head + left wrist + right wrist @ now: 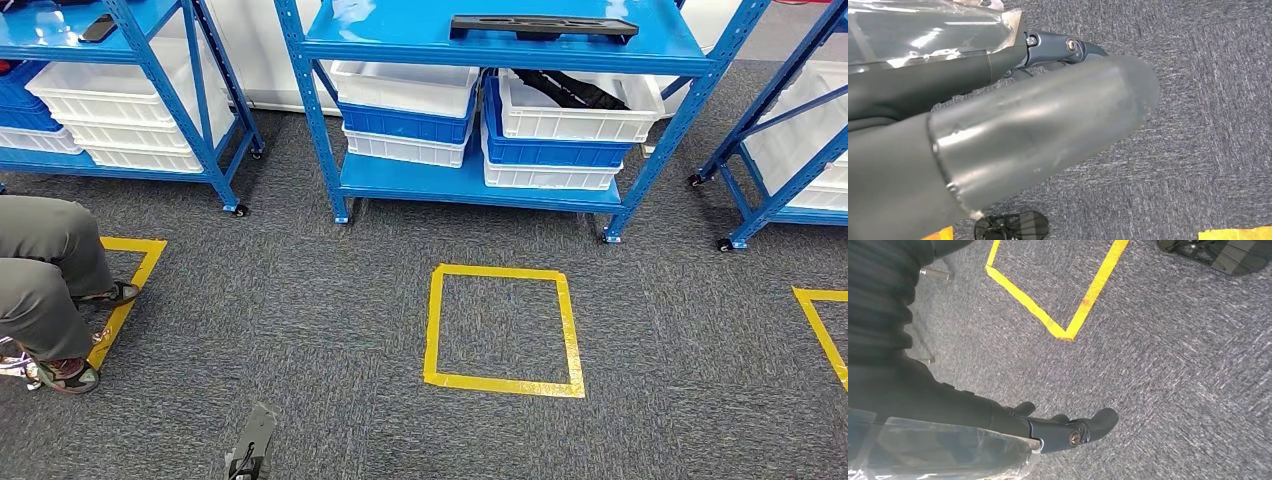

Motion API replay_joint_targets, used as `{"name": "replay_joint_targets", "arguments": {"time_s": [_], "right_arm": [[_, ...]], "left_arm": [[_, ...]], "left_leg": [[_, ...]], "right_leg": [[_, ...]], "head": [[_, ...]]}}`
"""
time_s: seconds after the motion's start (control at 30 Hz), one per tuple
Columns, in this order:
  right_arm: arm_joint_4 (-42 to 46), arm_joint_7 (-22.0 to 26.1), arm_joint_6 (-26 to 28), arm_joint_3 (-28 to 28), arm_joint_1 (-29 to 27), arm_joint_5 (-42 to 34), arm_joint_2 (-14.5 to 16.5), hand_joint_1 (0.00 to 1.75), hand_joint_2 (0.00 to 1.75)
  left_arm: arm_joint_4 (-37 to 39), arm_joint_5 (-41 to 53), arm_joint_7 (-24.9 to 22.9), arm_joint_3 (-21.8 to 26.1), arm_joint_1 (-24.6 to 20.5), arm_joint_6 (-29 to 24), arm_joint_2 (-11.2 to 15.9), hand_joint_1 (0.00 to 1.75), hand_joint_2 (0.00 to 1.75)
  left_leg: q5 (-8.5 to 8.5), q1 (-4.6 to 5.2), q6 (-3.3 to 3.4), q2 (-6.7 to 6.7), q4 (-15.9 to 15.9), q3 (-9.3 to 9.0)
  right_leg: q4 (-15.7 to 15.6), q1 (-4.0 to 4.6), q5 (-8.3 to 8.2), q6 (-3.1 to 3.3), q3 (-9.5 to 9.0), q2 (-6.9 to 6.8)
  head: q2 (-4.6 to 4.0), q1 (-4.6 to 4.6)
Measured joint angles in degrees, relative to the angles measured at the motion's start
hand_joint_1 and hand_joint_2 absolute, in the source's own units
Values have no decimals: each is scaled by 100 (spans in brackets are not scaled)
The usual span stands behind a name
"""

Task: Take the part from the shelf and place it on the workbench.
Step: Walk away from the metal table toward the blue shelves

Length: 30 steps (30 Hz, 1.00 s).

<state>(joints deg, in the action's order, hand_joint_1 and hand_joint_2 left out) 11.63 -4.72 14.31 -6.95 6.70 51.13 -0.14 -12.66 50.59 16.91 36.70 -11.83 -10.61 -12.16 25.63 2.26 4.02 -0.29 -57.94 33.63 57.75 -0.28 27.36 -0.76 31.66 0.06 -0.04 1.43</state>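
Left robot hand [1048, 130] hanging over grey carpet [1208, 125], grip state impossible to tell. Right robot hand [1068, 432] hanging too, fingers loosely extended, holding nothing. Long black part [543, 27] flat on blue shelf [400, 40], upper centre.

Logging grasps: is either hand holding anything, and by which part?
Nothing held. The left hand and right hand hang over carpet.

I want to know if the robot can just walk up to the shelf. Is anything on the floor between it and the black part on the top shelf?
Nothing visible does. The black part lies on the middle shelf unit, and the carpet with the yellow tape square before it is bare. A seated person is off to the left, beside the path.
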Motion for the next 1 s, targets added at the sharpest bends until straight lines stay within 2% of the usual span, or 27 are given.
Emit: {"name": "replay_joint_targets", "arguments": {"time_s": [0.17,0.27,0.33,0.4,0.43,0.47,0.5,0.53,0.57,0.6,0.63,0.73,0.8,0.83,0.9,0.93,0.97,1.0], "right_arm": [[1,-2,-14,0,56,40,7,0,175],[3,0,-10,0,75,37,-2,0,175],[4,9,-8,-1,79,31,-10,0,175],[4,16,-8,-2,71,25,-10,0,175],[4,17,-8,-3,63,22,-13,0,175],[4,17,-8,-4,56,21,-16,0,175],[4,18,-8,-5,54,21,-20,0,175],[4,20,-7,-7,55,21,-26,0,175],[4,24,-7,-9,59,22,-28,0,175],[4,31,-6,-14,62,26,-27,0,175],[4,37,-6,-20,61,33,-23,0,175],[4,45,-6,-37,54,62,-13,0,175],[4,47,-6,-41,55,75,-13,0,175],[4,48,-6,-42,56,78,-13,0,175],[4,48,-6,-44,55,80,-13,0,175],[4,48,-6,-44,52,80,-10,0,175],[4,48,-6,-44,49,80,-10,0,175],[4,48,-6,-44,46,80,-9,0,175]], "left_arm": [[0,-30,31,0,0,-4,11,0,0],[-1,-30,55,0,-1,-18,10,0,0],[-1,-30,70,-1,-2,-22,5,0,0],[-1,-30,80,-2,-1,-20,2,0,0],[0,-30,81,-1,2,-19,-1,0,0],[0,-30,81,-1,4,-18,-2,0,0],[0,-30,82,-1,6,-17,-2,0,0],[0,-30,83,-1,6,-17,-3,0,0],[0,-31,84,-2,6,-17,-3,0,0],[0,-33,86,-2,5,-18,-2,0,0],[0,-39,90,-2,4,-21,1,0,0],[-2,-69,103,-2,2,-34,5,0,0],[-2,-79,109,-3,2,-44,8,0,0],[-2,-80,111,-3,3,-48,9,0,0],[-2,-81,114,-3,9,-51,9,0,0],[-2,-81,114,-2,14,-51,10,0,0],[-2,-82,114,-2,18,-51,10,0,0],[-2,-83,114,-2,20,-51,10,0,0]], "left_leg": [[6,22,37,-6,-22,18],[-49,-17,110,0,107,-36],[-95,-63,160,12,203,-82],[-99,-65,177,12,209,-77],[-96,-64,173,10,205,-73],[-92,-66,163,7,198,-72],[-81,-71,146,3,184,-73],[-61,-78,117,-1,157,-75],[-30,-78,77,-5,117,-74],[11,-72,32,-7,70,-70],[48,-64,-10,-7,33,-66],[103,-73,-84,-7,-12,-62],[229,-108,-163,-2,-233,25],[370,-135,-216,1,-514,161],[682,-193,-300,6,-1296,594],[745,-221,-324,8,-1604,798],[692,-242,-336,10,-1718,914],[525,-257,-335,11,-1607,915]], "right_leg": [[-18,-37,-23,-40,-3,-1],[60,-18,24,-68,43,-1],[553,-5,265,-30,284,1],[1317,-20,576,-5,658,2],[1565,-32,648,-25,782,1],[1604,-48,629,-68,804,0],[1402,-66,517,-127,704,-1],[994,-91,345,-193,498,-3],[589,-113,201,-228,297,-3],[260,-123,97,-229,125,0],[73,-125,54,-200,23,4],[26,-120,63,-83,-31,11],[17,-151,75,-23,-71,12],[13,-163,88,9,-96,11],[14,-158,129,55,-137,8],[14,-157,155,63,-160,9],[15,-157,184,62,-192,14],[14,-157,219,53,-236,21]], "head": [[0,1],[0,1],[0,-16],[0,-28],[0,-30],[0,-29],[0,-31],[0,-31],[0,-29],[0,-28],[0,-27],[0,-25],[0,-15],[0,-10],[0,-3],[0,-3],[0,-2],[0,-1]]}}
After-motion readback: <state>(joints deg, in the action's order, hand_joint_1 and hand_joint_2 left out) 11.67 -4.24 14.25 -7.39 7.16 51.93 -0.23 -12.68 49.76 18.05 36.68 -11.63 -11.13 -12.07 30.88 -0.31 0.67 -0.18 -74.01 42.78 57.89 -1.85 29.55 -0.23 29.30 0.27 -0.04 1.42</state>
